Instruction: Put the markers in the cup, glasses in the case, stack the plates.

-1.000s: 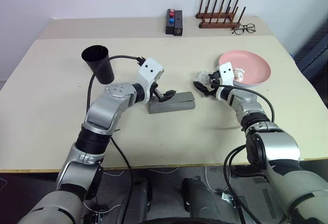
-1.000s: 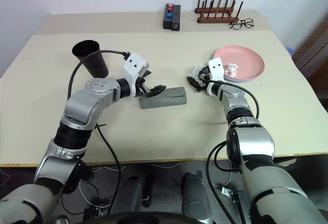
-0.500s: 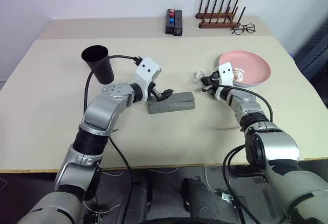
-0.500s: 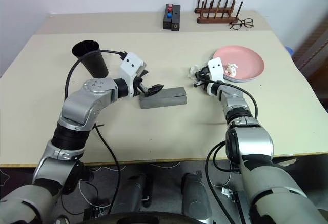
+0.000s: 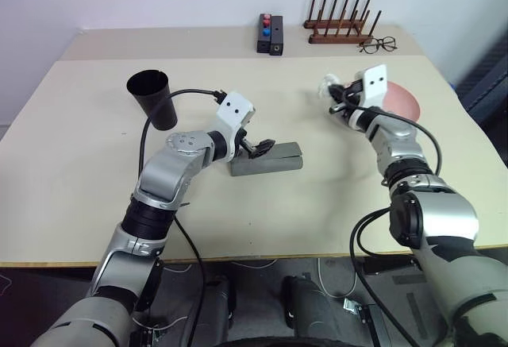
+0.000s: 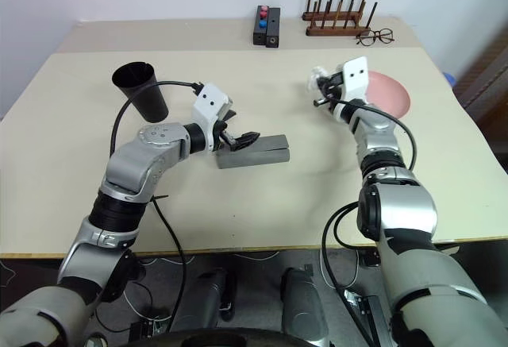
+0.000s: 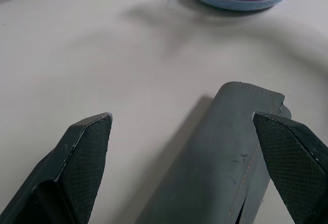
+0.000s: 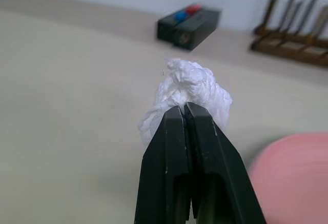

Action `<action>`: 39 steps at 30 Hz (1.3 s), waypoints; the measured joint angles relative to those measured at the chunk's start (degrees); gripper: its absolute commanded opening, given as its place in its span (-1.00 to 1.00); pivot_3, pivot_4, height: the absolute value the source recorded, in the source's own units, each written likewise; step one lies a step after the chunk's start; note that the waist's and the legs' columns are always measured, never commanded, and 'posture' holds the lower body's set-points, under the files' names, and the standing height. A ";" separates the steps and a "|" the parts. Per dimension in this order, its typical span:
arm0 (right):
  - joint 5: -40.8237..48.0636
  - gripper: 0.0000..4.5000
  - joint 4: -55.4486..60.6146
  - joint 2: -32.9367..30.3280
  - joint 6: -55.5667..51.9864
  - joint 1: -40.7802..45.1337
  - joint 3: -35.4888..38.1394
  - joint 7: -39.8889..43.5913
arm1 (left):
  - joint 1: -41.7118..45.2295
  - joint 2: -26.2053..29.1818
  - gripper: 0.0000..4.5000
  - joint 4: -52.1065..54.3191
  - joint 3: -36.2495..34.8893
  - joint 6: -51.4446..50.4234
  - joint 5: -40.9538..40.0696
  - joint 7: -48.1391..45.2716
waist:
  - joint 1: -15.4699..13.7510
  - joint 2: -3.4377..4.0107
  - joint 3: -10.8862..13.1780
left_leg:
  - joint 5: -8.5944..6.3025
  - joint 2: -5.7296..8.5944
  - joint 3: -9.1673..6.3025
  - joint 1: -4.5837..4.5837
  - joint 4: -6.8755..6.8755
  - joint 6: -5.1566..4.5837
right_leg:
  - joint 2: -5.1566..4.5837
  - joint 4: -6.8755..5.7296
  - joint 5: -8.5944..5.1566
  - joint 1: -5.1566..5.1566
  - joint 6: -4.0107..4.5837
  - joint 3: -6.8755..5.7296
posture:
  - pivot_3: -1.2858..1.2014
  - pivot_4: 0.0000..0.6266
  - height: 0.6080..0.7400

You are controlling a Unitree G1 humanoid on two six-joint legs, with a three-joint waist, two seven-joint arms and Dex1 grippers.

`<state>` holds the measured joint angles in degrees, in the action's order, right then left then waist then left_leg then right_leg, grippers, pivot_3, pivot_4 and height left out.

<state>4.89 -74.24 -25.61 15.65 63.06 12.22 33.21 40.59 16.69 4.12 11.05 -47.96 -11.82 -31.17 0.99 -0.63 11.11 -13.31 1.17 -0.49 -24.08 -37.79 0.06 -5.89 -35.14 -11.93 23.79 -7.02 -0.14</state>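
I hold the right end effector [image 8: 183, 112] aloft beside the pink plate [image 6: 390, 93], its fingers pinched together on a crumpled white wad of tissue [image 8: 190, 88]. The pink plate already sits on the blue plate [image 7: 241, 4]. My left end effector [image 7: 184, 131], fingers spread wide and holding nothing, hovers at the near end of the closed grey case [image 5: 270, 159]. The case lies flat on the worktop [image 5: 79, 140], its long axis running from that end effector toward the plates, so my left arm is plainly the nearer one.
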 measured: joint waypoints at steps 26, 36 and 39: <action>-1.39 0.49 0.27 -9.80 1.42 -2.52 1.11 1.73 | -2.00 -1.00 1.00 -0.48 -0.75 10.90 2.48 3.37 | 0.23 0.00 0.00 | 0.00 -0.01 0.05 0.03 0.15 -0.01 | 0.00 0.07 0.00 0.03 0.00 0.03 | 0.03 -0.52 1.00; 7.33 0.49 18.82 -13.89 -4.27 -14.28 1.06 36.43 | -9.81 4.42 1.00 4.22 -8.95 17.38 -6.37 -6.16 | -0.30 0.00 0.00 | 0.00 -0.02 0.03 0.05 0.17 0.00 | -0.02 0.07 0.00 0.00 0.01 0.02 | 0.03 -0.52 1.00; 8.74 0.49 26.05 -17.03 -7.85 -19.52 1.20 39.04 | -14.37 7.54 1.00 6.94 -10.46 18.65 -7.69 -8.89 | -0.19 0.00 0.00 | -0.01 -0.05 0.04 0.06 0.20 0.00 | -0.03 0.08 -0.08 0.02 0.14 0.03 | 0.03 -0.52 1.00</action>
<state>13.63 -48.19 -42.64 7.80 43.54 13.42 72.25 26.22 24.24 11.06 0.59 -29.32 -19.51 -40.06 0.79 -0.63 11.11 -13.32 1.12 -0.46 -24.02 -37.59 0.07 -5.92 -35.06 -12.01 23.81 -6.88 -0.11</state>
